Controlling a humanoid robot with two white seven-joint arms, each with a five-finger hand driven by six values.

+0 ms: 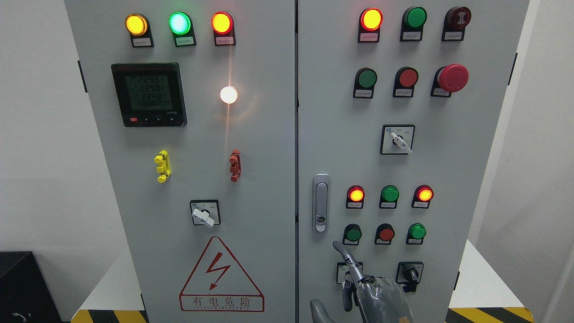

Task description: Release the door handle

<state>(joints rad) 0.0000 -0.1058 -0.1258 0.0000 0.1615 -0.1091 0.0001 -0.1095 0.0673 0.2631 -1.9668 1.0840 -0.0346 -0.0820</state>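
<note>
White walls frame a grey two-door electrical cabinet [251, 179] that fills the view, doors shut, seam down the middle. Door handle [320, 202], a silver flush latch, sits on the right door just beside the seam, upright and flat in its recess. One robot hand [358, 280] shows at the bottom edge right of middle, so I call it the right hand; it is below the handle and clearly apart from it, holding nothing. Index finger [345, 255] points up toward the handle, other fingers loosely curled, thumb low at the edge; overall relaxed, not gripping. Release does not look done yet. Risk: the hand lies over the lower selector switches [410, 272], and the raised finger is close under the green push button [353, 234] and red push button [385, 233], so a sloppy move sideways or upward could nudge a control on a live panel. A finger might also snag the latch. Left hand not visible.
</note>
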